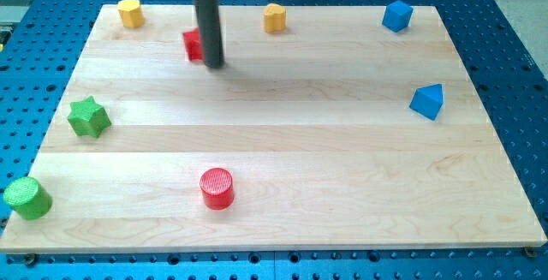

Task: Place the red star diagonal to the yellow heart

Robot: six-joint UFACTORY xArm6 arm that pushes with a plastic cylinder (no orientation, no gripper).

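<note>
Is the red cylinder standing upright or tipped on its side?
Upright: the red cylinder shows its round ribbed top face toward the camera, with its side wall below, resting flat on the board.

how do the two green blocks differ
The green star is a pointed star shape; the green cylinder is round with a ribbed top. The green star lies on the board near the view's left edge; the green cylinder sits lower, at the bottom-left corner, right at the board's edge. Both are the same green and far from my tip.
</note>
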